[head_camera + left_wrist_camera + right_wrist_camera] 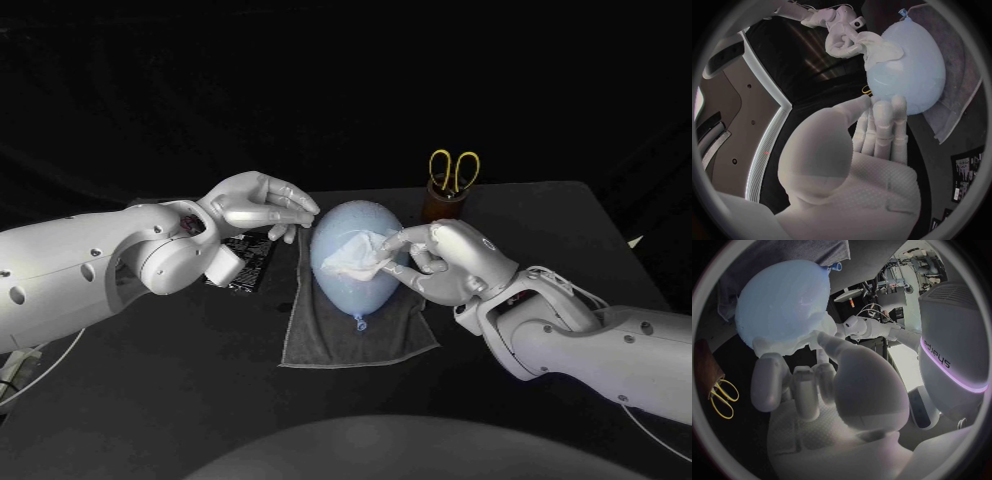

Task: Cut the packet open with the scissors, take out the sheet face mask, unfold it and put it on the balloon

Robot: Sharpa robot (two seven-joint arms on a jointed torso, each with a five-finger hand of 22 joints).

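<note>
A pale blue balloon point(346, 285) lies on a grey towel point(339, 345) at the table's middle, its knot toward me. A crumpled white sheet mask point(353, 258) lies across the balloon's middle, and my right hand point(440, 255) pinches its edge. The left wrist view shows the same pinch: the right hand point(842, 37) on the mask point(879, 50) over the balloon point(911, 70). My left hand point(260, 205) is at the balloon's far left end, its straight fingertips point(879, 107) near it and holding nothing. In the right wrist view my right hand point(811, 385) is against the balloon point(786, 300).
Yellow-handled scissors point(456, 172) stand in a brown holder at the back right of the balloon; they also show as scissors point(722, 397) in the right wrist view. A black packet point(248, 262) lies on the table under my left wrist, beside the towel.
</note>
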